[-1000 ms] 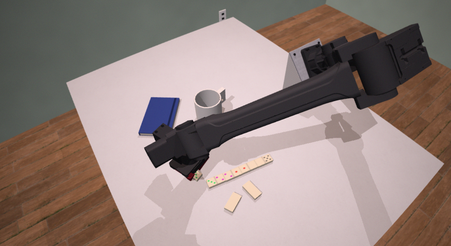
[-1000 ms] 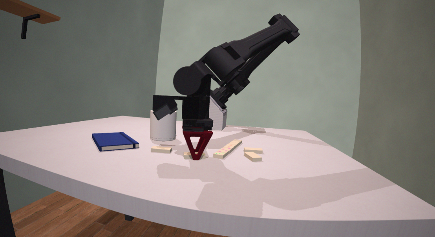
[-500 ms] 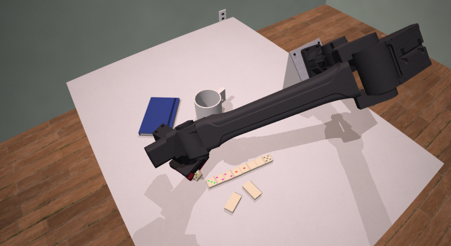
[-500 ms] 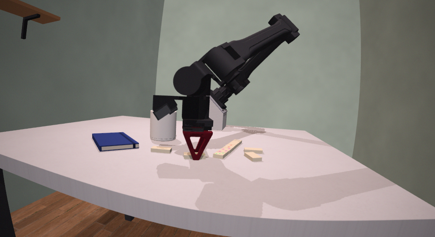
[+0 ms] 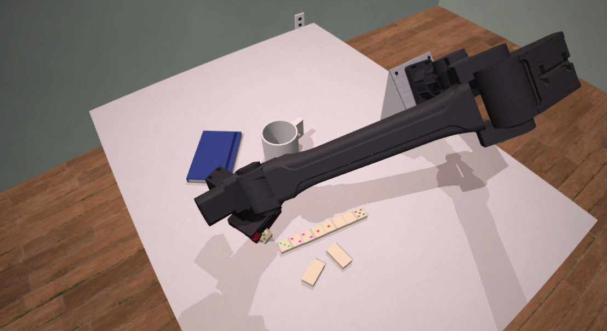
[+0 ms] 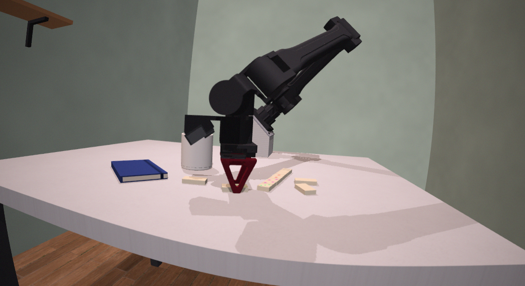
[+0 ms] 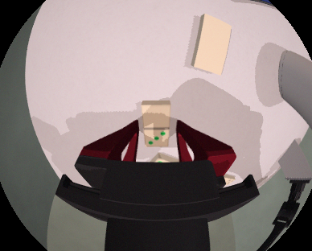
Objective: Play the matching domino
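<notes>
A face-up domino (image 5: 266, 236) (image 6: 225, 187) (image 7: 156, 117), one half blank and one with three green dots, lies between the fingers of my gripper (image 6: 236, 191) (image 7: 157, 125). The gripper is open, tips low at the table, with a narrow gap on each side in the wrist view. The line (image 5: 317, 230) (image 6: 275, 178) runs from a green three to a black five. Its green end is near the domino's green half, apart from it and at an angle. Two face-down dominoes (image 5: 338, 255) (image 5: 313, 272) lie beside the line. Another face-down domino (image 6: 194, 180) (image 7: 212, 44) lies on the opposite side, hidden in the top view.
A white mug (image 5: 280, 148) (image 6: 196, 152) (image 7: 301, 82) stands behind the gripper, close to the forearm in the top view. A blue notebook (image 5: 213, 154) (image 6: 136, 168) lies left of the mug. The forearm (image 5: 373, 142) passes over the table.
</notes>
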`<state>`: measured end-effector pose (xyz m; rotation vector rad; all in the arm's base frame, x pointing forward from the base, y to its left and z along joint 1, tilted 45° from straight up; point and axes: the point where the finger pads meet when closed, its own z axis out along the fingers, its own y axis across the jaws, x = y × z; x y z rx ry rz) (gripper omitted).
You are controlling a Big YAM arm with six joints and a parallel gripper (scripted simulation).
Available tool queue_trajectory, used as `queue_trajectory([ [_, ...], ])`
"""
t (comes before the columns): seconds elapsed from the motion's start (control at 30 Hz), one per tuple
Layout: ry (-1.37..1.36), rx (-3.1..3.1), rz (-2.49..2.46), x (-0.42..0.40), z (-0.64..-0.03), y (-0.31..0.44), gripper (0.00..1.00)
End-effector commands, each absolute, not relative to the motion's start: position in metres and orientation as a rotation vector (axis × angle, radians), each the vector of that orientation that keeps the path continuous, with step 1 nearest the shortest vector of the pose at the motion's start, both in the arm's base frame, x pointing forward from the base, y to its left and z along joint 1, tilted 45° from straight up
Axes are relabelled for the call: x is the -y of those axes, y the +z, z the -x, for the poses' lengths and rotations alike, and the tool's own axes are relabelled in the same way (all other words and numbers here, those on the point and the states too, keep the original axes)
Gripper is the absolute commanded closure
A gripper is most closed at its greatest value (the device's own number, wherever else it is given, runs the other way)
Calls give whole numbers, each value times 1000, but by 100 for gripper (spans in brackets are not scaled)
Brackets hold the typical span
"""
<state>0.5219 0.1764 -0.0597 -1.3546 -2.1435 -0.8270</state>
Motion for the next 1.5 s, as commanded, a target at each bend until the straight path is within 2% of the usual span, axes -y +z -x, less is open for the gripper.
queue_trajectory([
  [0.0, -834, 2148, 1374, -167, -527, -57, 57],
  [1.47, -836, 2151, 1366, -170, -527, -56, 57],
])
